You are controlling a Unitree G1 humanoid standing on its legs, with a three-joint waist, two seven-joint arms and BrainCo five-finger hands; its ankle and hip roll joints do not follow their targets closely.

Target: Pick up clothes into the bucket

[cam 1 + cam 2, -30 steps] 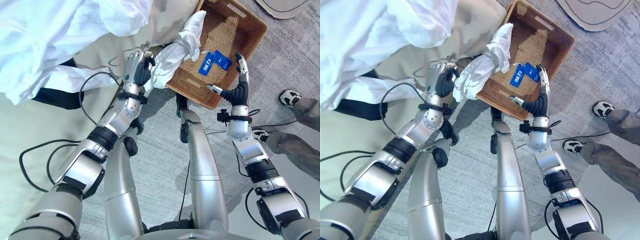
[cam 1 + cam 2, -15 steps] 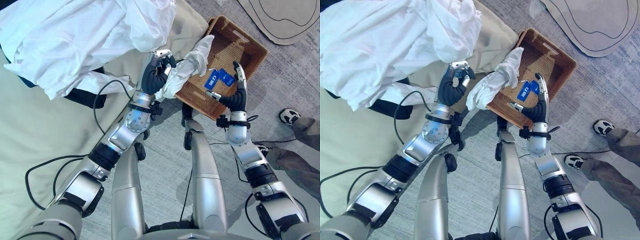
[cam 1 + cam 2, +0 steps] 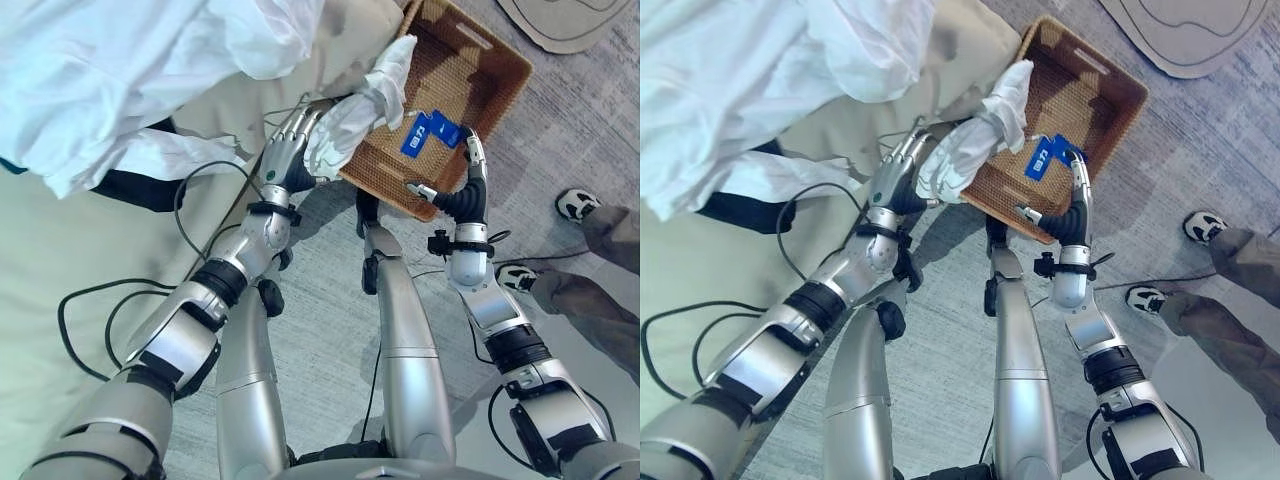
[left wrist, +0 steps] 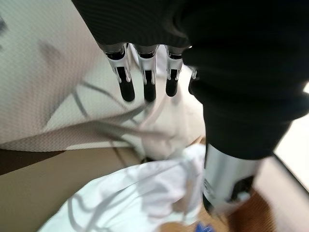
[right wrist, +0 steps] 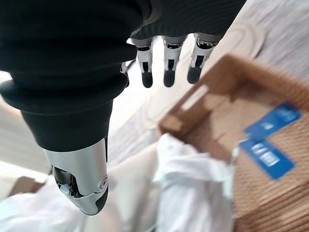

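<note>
**Cloth half in, garment out**

While the white garment (image 3: 140, 80) lies heaped on the beige bed (image 3: 60, 300), a separate white cloth drapes over the left rim of the wicker basket (image 3: 500, 60), which stands on the grey carpet just beside the bed. The left hand (image 3: 285, 150) rests against that cloth with fingers straight and spread, holding nothing. The right hand (image 3: 462, 185) hovers open over the basket's near corner, above the blue tags (image 3: 430, 135) inside.

My judgement is that the cloth's own overhang may drag it back out, since nothing pins it. A loose black cable (image 3: 200, 200) beside the left wrist could snag the fingers on a fresh grasp. Pushing sideways might tip or slide the light basket.
</note>
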